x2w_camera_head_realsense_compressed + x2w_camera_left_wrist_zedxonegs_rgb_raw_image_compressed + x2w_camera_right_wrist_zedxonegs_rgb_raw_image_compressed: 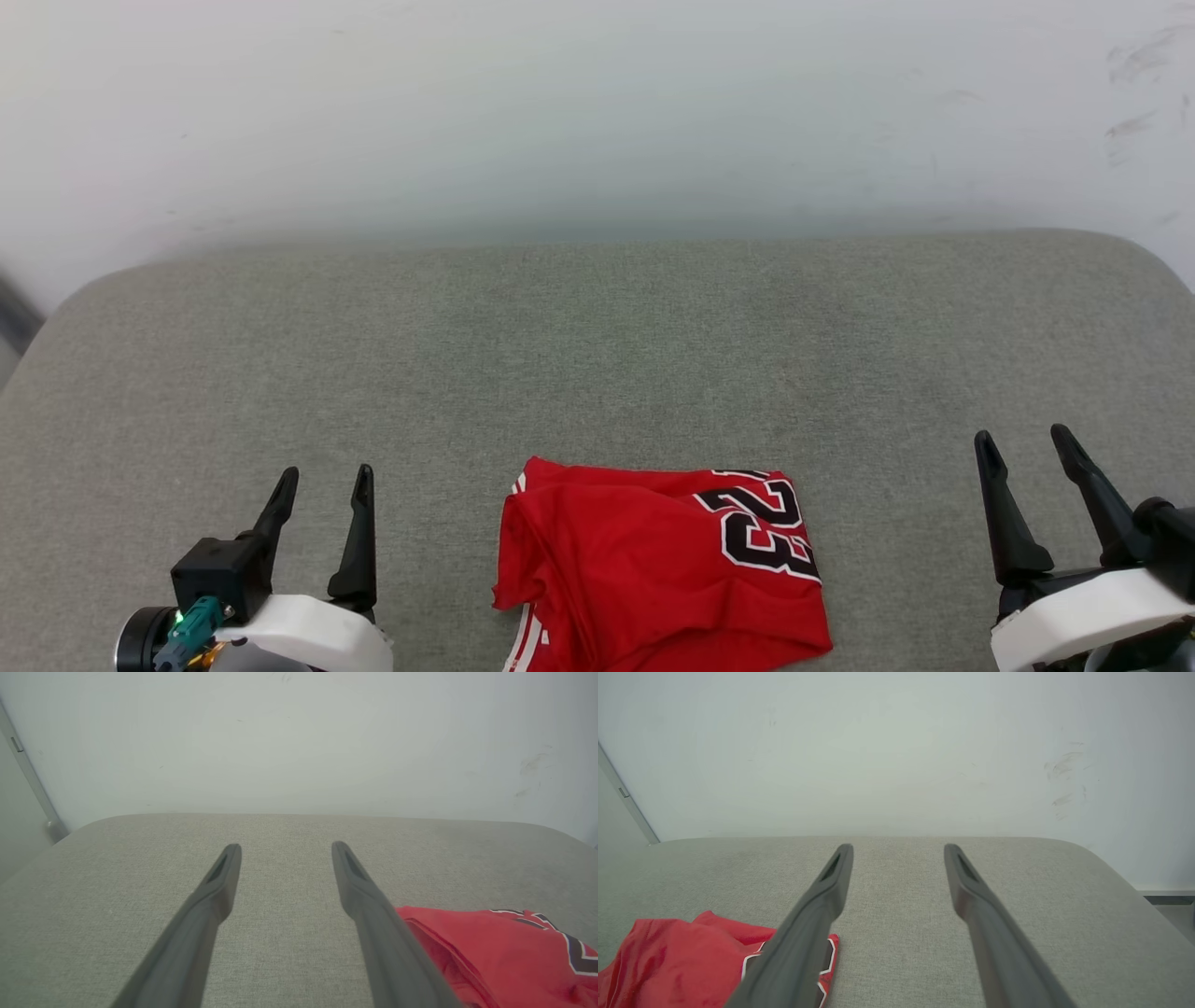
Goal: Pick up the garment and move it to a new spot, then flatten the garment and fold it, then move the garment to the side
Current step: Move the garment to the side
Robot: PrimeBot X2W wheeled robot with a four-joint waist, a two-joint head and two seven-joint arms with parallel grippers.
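The garment (653, 569) is a red jersey with a black, white-outlined "23", lying bunched and roughly folded on the grey cushion near its front edge, midway between my arms. My left gripper (322, 478) stands open at the lower left, well to the garment's left, with nothing between its fingers. At the lower right my right gripper (1027, 441) is open too, apart from the cloth. The left wrist view has the garment (504, 952) at its lower right beside the open left gripper (286, 848). In the right wrist view the garment (682, 961) lies lower left of the open right gripper (899, 849).
The grey fabric cushion (597, 355) spreads wide with rounded far corners, backed by a pale wall (597, 112). A dark gap (14, 322) shows past the cushion's right edge. A metal rail (28, 774) runs down the wall at the left.
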